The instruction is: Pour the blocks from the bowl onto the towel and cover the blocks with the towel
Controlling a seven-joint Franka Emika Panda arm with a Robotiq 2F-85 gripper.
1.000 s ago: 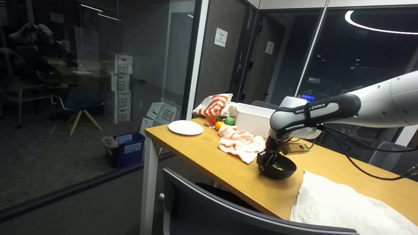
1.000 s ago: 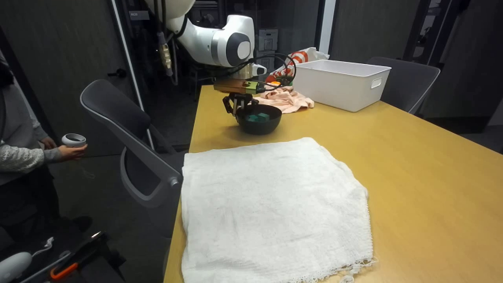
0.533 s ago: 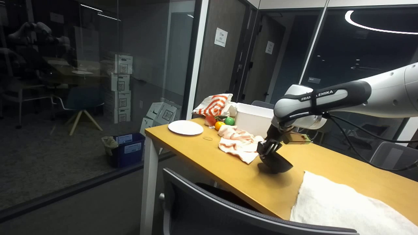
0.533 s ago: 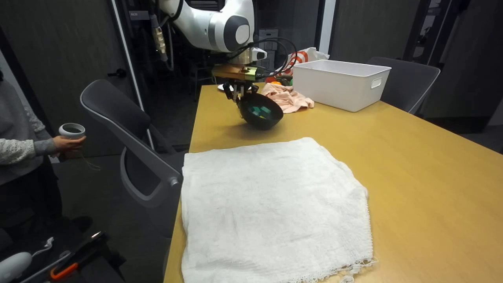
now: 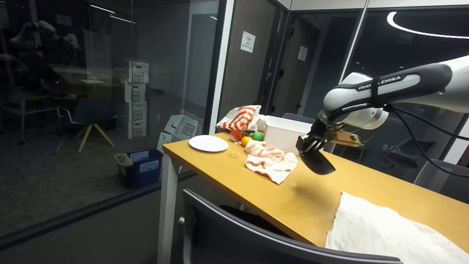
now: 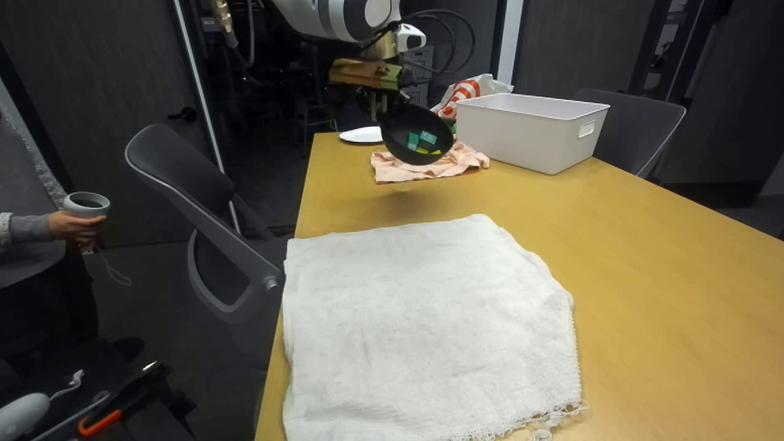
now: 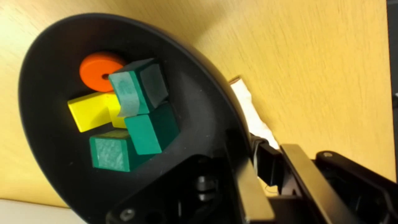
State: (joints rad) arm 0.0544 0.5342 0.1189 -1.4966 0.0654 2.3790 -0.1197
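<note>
Evidently the pouring step is in hand, with nothing tipped out yet: the round, matte black bowl hangs tilted above the yellow wood-topped desk, short of the white, fringed fabric towel spread flat, with the black two-fingered end effector pinching the bowl's rim. Inside rest three green blocks, at least one yellow block and an orange disc with a hole. Next, I would carry the bowl over the towel's middle and tip it further from low down, since the disc looks apt to roll; folding the towel over comes afterwards. Farther along, the desk carries a crumpled pale pink cloth, a rectangular white plastic bin and a round white plate. Around it, the room is dim and glass-walled; a dark grey chair stands by the desk, and a person beyond holds a white cup-shaped object.
</note>
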